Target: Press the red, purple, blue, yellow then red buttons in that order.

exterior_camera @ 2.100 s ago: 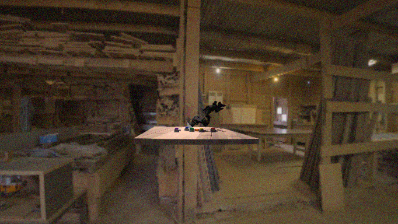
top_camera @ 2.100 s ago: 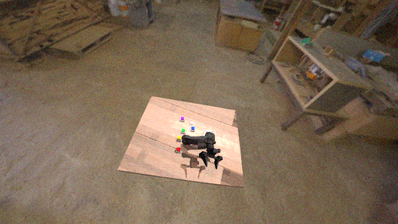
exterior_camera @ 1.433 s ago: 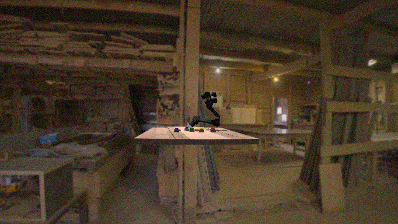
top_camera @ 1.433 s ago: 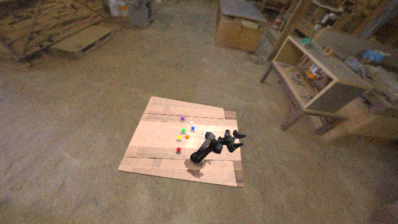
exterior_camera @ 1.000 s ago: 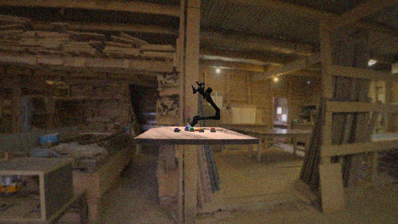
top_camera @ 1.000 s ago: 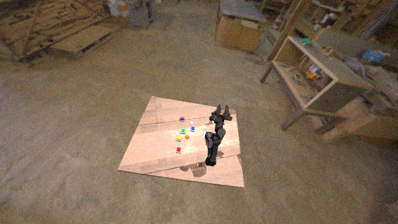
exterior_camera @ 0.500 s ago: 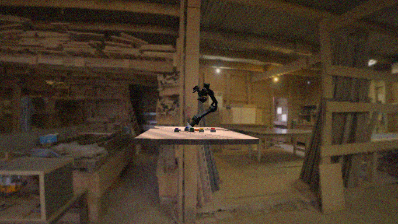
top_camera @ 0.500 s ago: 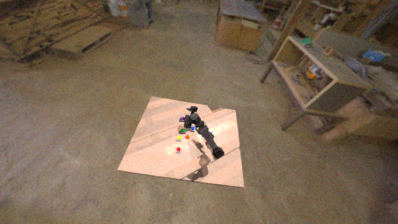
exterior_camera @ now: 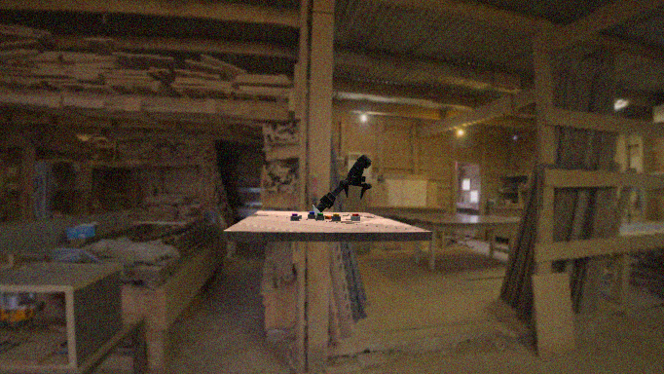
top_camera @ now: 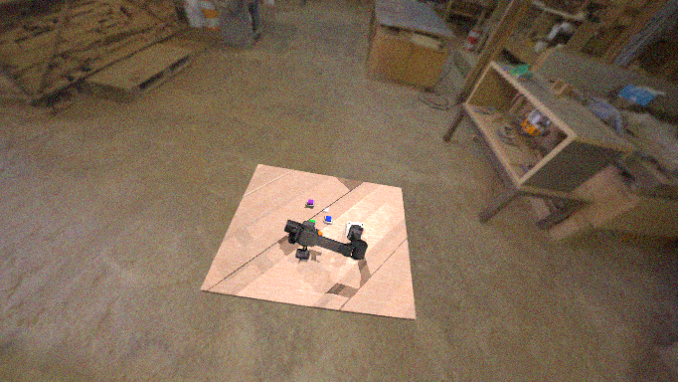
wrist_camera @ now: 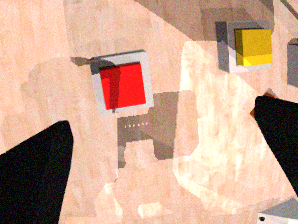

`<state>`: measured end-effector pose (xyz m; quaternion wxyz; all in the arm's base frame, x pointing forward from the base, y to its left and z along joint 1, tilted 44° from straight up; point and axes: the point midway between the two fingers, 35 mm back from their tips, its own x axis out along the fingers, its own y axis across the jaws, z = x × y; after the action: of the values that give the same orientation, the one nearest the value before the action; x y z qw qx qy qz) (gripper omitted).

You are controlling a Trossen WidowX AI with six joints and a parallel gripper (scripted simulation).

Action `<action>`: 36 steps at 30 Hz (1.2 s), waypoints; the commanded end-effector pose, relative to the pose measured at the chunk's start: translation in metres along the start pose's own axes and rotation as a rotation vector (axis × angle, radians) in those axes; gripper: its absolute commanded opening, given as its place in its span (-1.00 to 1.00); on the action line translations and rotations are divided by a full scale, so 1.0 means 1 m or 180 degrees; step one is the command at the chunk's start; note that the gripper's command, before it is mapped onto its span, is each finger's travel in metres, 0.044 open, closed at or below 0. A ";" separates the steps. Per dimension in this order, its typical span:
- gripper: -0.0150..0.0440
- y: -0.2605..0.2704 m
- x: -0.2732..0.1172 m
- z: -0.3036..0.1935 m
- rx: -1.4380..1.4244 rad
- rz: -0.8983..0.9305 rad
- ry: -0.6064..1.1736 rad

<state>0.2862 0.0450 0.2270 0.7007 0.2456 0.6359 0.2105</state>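
Note:
My gripper (exterior_camera: 354, 197) (wrist_camera: 165, 118) is open and empty, fingers pointing down, well above the table in the exterior view. The red button (exterior_camera: 355, 215) (wrist_camera: 125, 87) lies below it; in the wrist view it is between the fingertips, nearer the left one, with a shadow across its cap. It is hidden in the top view. The yellow button (exterior_camera: 336, 216) (wrist_camera: 254, 47) is at upper right in the wrist view. The purple button (top_camera: 310, 203) (exterior_camera: 295, 216) and blue button (top_camera: 328, 219) (exterior_camera: 312, 214) stand farther off, outside the wrist view.
A green button (top_camera: 312, 221) (exterior_camera: 319, 216) stands between the blue and yellow ones. An orange block (top_camera: 319, 233) (wrist_camera: 253, 111) is partly behind the right finger in the wrist view. A small white block (top_camera: 326, 210) lies near the blue button. The arm crosses over the table (top_camera: 239, 269).

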 end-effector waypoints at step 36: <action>-0.42 0.019 0.078 -0.010 -0.0005 0.0361 0.0292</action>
<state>0.2850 0.1040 0.1800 0.6597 0.2689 0.6513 0.2612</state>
